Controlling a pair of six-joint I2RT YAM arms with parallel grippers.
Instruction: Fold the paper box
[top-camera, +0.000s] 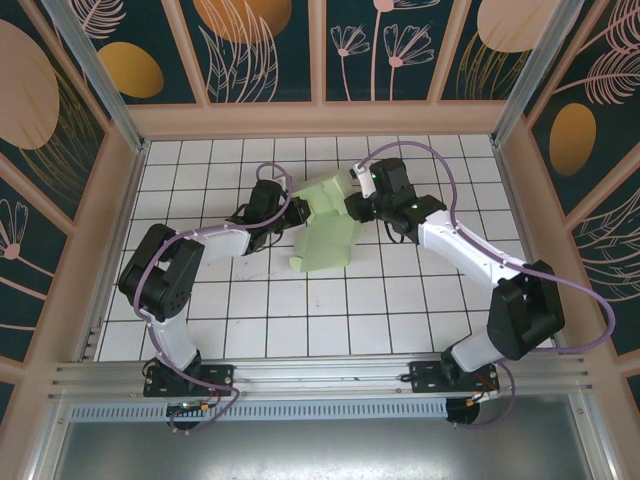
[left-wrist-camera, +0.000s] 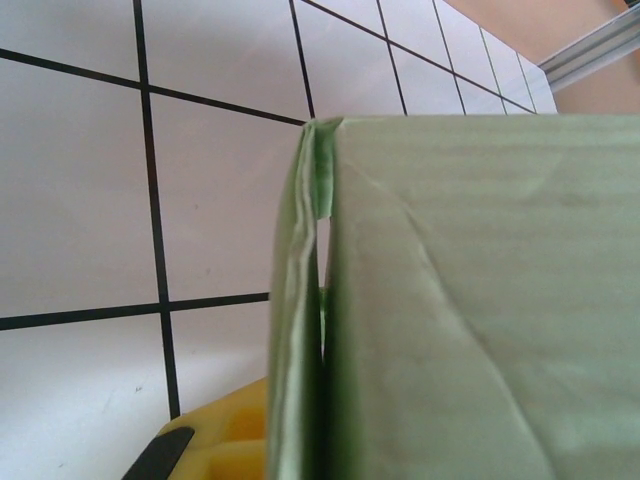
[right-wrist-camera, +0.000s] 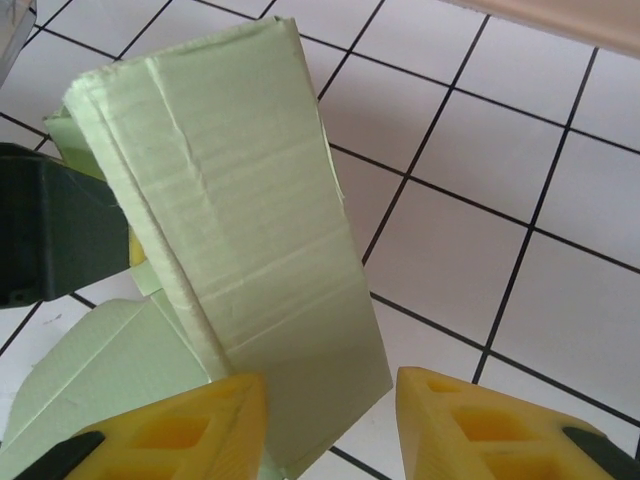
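The paper box (top-camera: 325, 238) is pale green card, partly folded, standing on the white tiled table between both arms. My left gripper (top-camera: 288, 212) is shut on the box's left edge. In the left wrist view doubled card layers (left-wrist-camera: 300, 330) run up between its jaws, beside one yellow finger (left-wrist-camera: 225, 440), and a broad panel (left-wrist-camera: 480, 300) covers the other finger. My right gripper (top-camera: 353, 204) is at the box's upper right. Its yellow fingers (right-wrist-camera: 200, 425) stand apart around a long folded flap (right-wrist-camera: 250, 220). The flap lies against the left finger, with a gap to the right finger.
The tiled table (top-camera: 300, 320) is walled by wooden frames (top-camera: 320, 120) at the back and on both sides. An aluminium rail (top-camera: 320, 375) runs along the near edge by the arm bases. The left gripper's dark body (right-wrist-camera: 50, 230) sits close to the flap.
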